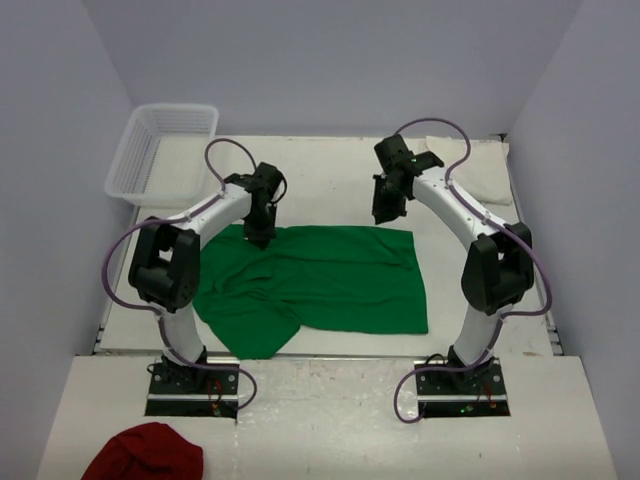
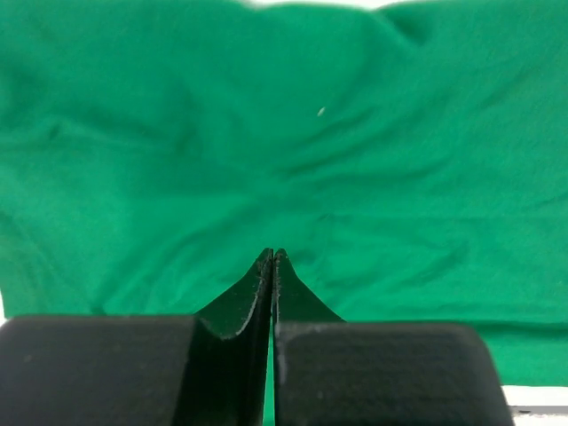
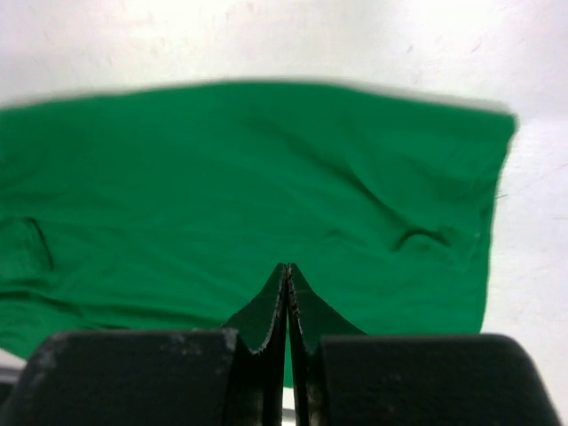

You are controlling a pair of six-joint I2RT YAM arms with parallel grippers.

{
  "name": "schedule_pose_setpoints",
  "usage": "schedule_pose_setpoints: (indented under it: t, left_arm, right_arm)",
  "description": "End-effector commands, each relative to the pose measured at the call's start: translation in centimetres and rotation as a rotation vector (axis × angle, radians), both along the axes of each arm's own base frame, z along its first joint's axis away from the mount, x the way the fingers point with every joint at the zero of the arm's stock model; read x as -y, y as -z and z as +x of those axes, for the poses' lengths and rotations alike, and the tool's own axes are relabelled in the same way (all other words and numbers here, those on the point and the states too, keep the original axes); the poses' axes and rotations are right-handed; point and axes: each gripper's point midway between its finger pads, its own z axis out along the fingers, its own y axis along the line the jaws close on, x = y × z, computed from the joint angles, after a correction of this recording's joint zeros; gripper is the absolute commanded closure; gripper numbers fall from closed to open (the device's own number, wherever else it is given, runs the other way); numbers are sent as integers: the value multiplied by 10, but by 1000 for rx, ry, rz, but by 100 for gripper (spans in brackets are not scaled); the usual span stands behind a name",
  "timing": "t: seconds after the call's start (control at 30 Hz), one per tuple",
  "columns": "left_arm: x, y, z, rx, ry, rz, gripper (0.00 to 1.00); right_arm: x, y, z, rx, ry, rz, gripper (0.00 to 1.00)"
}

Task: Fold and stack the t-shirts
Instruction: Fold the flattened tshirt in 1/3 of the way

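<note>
The green t-shirt (image 1: pixel 320 280) lies spread and creased on the table, with a rumpled flap hanging toward the near left. My left gripper (image 1: pixel 260 238) is shut and points down at the shirt's far left edge. In the left wrist view its tips (image 2: pixel 272 253) meet over the green cloth (image 2: pixel 311 160), and no fold shows between them. My right gripper (image 1: pixel 386 212) is shut and hovers just past the shirt's far edge. In the right wrist view it (image 3: pixel 287 266) is over the green t-shirt (image 3: pixel 248 177). The cream-white t-shirt (image 1: pixel 485 175) lies at the back right.
A white mesh basket (image 1: pixel 160 150) stands at the back left corner. A dark red cloth (image 1: pixel 145 455) lies on the near ledge, left of the left arm's base. Bare table (image 3: pixel 266 44) lies beyond the green shirt.
</note>
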Motion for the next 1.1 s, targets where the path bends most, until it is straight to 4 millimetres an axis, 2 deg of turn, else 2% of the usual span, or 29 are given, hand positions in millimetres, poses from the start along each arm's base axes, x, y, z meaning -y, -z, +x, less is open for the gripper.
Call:
schedule_pose_setpoints:
  t: [0.0, 0.13, 0.33, 0.53, 0.83, 1.07]
  left_arm:
    - [-13, -18, -4, 58, -9, 27, 100]
    - [-21, -18, -17, 42, -22, 49, 100]
    - [-41, -16, -34, -3, -61, 141, 100]
    - [-48, 2, -45, -72, -85, 176, 100]
    - [-48, 25, -29, -129, -98, 117, 100]
    - [-44, 32, -15, -139, -90, 90, 100]
  right_arm:
    - [-17, 30, -37, -169, -135, 90, 100]
    - [-21, 55, -57, -307, -163, 99, 100]
    - [-30, 49, -66, -327, -175, 134, 100]
    - [-38, 55, -74, -357, -179, 154, 100]
    - [-39, 67, -68, -409, -180, 128, 100]
    - [-40, 72, -62, -455, -150, 98, 100]
